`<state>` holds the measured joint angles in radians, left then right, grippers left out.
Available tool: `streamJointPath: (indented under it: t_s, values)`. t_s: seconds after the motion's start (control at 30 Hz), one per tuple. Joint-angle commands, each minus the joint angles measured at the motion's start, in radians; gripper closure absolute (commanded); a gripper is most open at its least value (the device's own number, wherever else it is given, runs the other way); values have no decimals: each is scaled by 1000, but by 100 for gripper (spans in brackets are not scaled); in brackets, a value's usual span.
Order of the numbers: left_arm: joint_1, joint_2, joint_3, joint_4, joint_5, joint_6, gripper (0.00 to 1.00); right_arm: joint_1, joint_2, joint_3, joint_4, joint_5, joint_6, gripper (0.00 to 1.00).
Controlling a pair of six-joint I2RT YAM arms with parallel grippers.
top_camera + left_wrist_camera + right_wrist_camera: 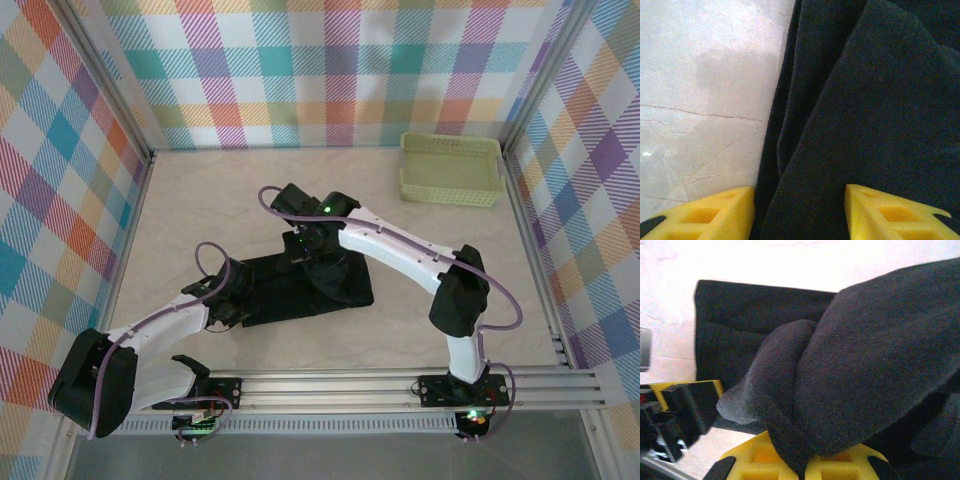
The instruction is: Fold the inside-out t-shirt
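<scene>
Right jaws clamp a raised fold of the t-shirt [865,355]; left jaws straddle its edge, half apart. Seemingly mid-fold: left should pinch next.

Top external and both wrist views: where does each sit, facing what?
Top external: above, behind the bases, looking down on table, t-shirt, basket; both arms show.
Left wrist: on left arm, looking down at t-shirt edge; open left jaws straddle it.
Right wrist: on right arm, facing bunched t-shirt; right jaws shut on it.
Shared: all see the t-shirt.
</scene>
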<state>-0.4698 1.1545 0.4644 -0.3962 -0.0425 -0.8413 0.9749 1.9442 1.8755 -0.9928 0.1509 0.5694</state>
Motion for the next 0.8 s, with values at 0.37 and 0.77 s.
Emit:
streamJointPath:
  t_s: [0.37, 0.77]
  values:
    - [-16, 9, -76, 107, 36, 0, 51, 50, 29, 26, 178, -140, 121, 100]
    - [-16, -56, -86, 77, 6, -4, 50, 64, 107, 30, 205, -157, 139, 100]
